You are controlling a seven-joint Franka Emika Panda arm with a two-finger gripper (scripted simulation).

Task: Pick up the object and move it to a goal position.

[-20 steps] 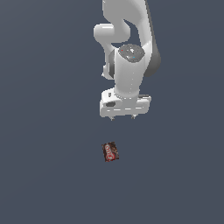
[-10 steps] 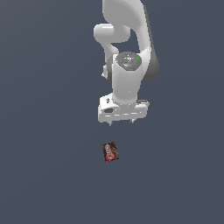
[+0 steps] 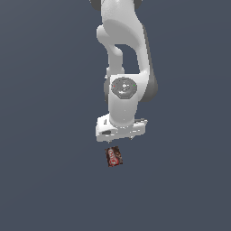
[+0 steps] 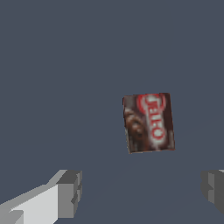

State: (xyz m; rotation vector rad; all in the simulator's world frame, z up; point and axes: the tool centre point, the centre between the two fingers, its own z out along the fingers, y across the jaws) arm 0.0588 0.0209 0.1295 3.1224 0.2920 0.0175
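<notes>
Exterior view: the white Panda arm [image 3: 122, 85] is hanging over a plain dark grey-blue floor [image 3: 45, 180], its gripper [image 3: 120, 138] pointing down; the small dark red-brown box [image 3: 114, 156] is lying flat on the floor just below the gripper, apart from it. Wrist view: the box [image 4: 148, 123], its red and white label facing up, is sitting slightly tilted, beyond the two grey fingertips [image 4: 70, 192]; the jaws are standing wide apart, grasping nothing.
</notes>
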